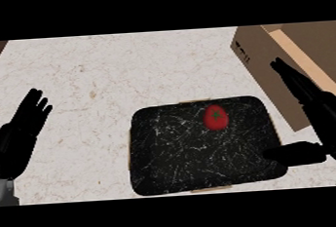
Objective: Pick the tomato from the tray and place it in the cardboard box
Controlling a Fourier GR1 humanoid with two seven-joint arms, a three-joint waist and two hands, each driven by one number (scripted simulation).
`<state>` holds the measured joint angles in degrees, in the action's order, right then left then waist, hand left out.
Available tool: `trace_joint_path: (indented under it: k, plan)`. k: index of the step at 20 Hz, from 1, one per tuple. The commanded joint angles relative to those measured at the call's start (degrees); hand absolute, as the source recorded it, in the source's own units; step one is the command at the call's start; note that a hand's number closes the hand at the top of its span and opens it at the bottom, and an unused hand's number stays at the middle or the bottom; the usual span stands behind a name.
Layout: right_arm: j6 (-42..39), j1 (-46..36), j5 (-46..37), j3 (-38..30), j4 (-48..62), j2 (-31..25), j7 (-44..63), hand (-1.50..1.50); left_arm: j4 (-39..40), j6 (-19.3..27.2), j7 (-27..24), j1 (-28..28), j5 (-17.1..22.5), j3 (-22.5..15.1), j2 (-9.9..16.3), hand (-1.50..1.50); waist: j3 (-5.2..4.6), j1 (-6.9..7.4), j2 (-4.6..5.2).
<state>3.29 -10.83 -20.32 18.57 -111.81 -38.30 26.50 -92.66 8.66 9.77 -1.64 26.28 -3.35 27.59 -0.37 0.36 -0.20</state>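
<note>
Head view: both hands are open and hold nothing.
The right hand has straight fingers beside the tray; the tomato lies to its left, apart. The left hand rests spread.

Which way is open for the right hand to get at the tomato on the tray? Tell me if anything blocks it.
Probably yes, from the right. The right hand is open beside the tray, and the tomato lies uncovered with nothing between them. The cardboard box stands behind the hand.

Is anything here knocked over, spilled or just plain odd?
Nothing stands out. The round red tomato sits whole on the scratched black tray, the brown cardboard box stands beside it, and nothing is spilled on the speckled counter.
</note>
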Motion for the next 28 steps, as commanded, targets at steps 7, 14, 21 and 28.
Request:
trace_joint_path:
  k: [7, 14, 21, 28]
  plan:
    - [-20.6, -20.3, 3.8, 7.9, 2.9, 7.9, 34.0, -1.50, 1.1, -0.9, -1.9, 1.7, -2.0, -0.7, -2.0, 0.00, 0.25, 0.93, 0.18]
    - [-25.8, -23.9, 8.7, 5.8, 8.4, 12.8, 40.5, -1.50, 1.8, -2.0, 0.7, -2.0, -1.3, 2.3, -1.6, 0.00, 0.31, -0.01, 0.13]
    - [-25.1, -24.1, 5.7, 8.9, 12.3, 18.5, 41.7, -1.50, -0.5, -2.5, 2.2, -0.6, -2.2, 3.0, -2.6, 0.00, 0.34, -0.01, 0.13]
    - [-27.4, -19.0, 2.3, 5.5, 11.7, 17.2, 34.7, -1.50, 5.1, -7.0, -0.3, -1.9, -3.2, 5.5, -4.0, 0.00, 0.35, -0.35, 0.18]
